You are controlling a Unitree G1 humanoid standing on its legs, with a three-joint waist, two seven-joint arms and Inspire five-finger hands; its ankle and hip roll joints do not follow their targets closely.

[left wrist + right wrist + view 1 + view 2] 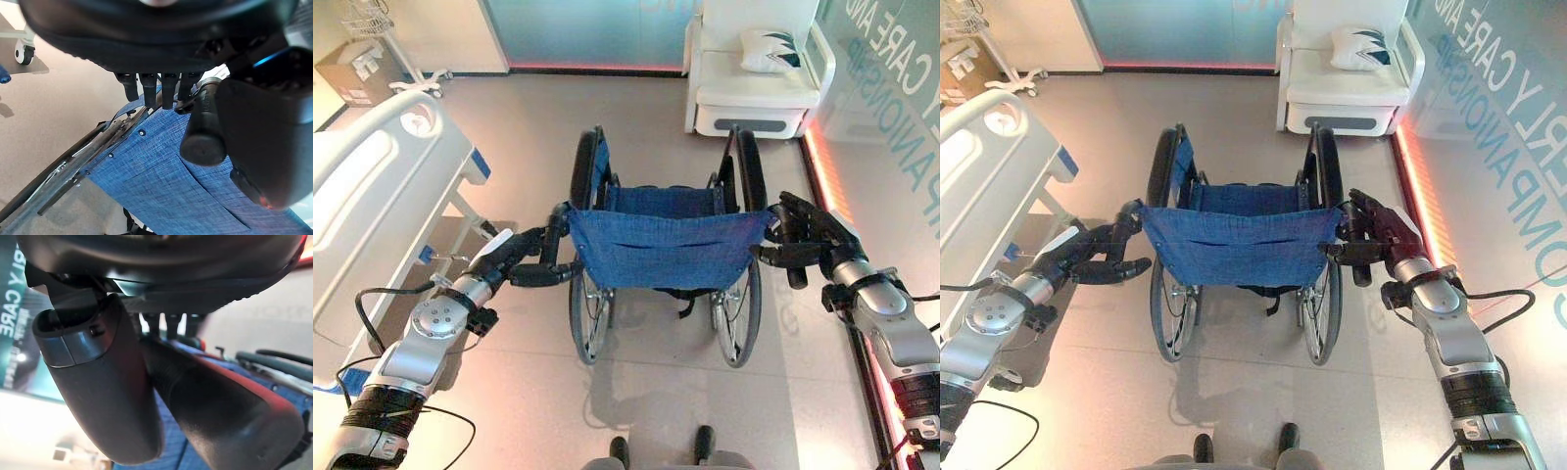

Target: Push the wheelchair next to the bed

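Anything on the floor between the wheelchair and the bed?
No obstacle: the left eye view shows bare floor between the wheelchair and the bed, crossed above only by the left hand reaching its push handle.

You have open floor (636, 108) ahead of the wheelchair (666, 245), with the bed (372, 186) close on your left and an armchair (754, 78) ahead right.

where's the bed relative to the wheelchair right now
The bed stands at the left of the head views, on the robot's left, apart from the wheelchair, which sits mid-floor between the left hand and right hand.
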